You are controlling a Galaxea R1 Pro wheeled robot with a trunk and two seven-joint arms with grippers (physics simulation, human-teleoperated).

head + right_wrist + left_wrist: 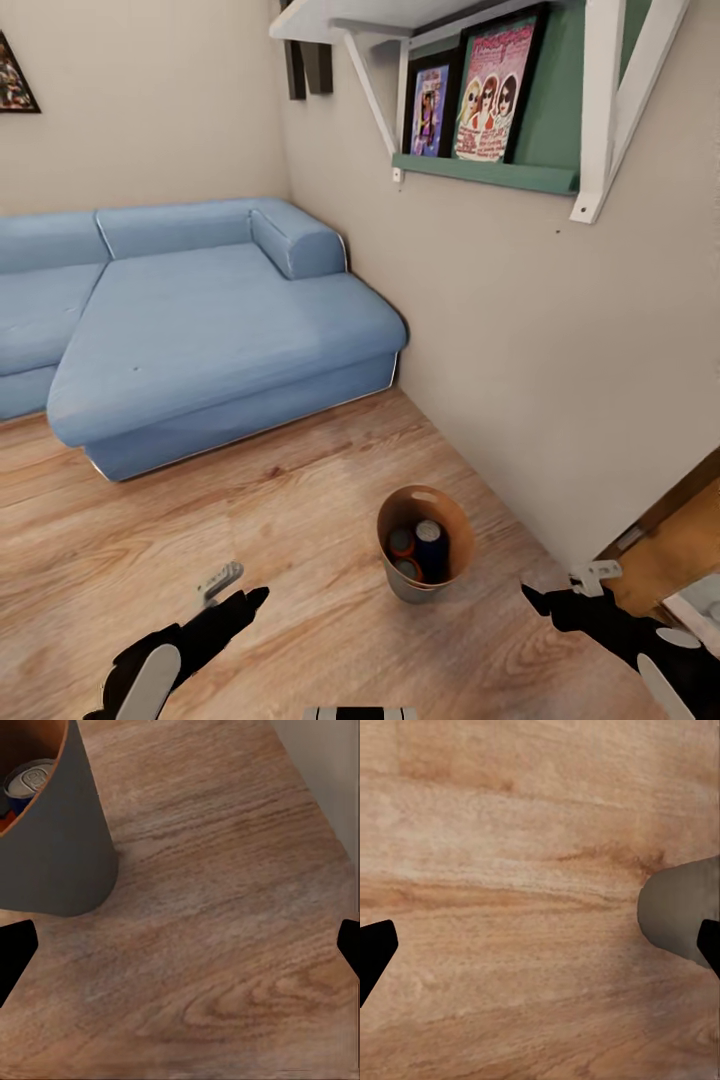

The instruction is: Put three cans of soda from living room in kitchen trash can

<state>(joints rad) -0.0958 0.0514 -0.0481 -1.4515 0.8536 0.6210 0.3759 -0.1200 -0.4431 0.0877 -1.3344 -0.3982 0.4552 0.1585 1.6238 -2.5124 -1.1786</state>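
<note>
Nearest, the left gripper (232, 590) and the right gripper (560, 590) hang low over the light wood plank floor (300, 480), both with jaws spread wide and holding nothing; each wrist view has a dark fingertip at either edge with bare planks between. Between the two grippers and slightly farther on stands the tash can (425, 545), upright on the floor, apart from both sets of jaws. Inside it sit the soda cans: a dark blue can (432, 547) with a grey top and two orange cans (402, 543) beside it. From the left wrist, the bin's grey wall (679, 911) shows just beside one fingertip; from the right wrist, the bin (56, 847) stands off to one side, with the blue can's top (30, 784) visible over its copper rim. Farther back lies the blue sectional sofa (200, 330), and on the wall above the bin a shelf (490, 170) carries framed posters (495, 85).
</note>
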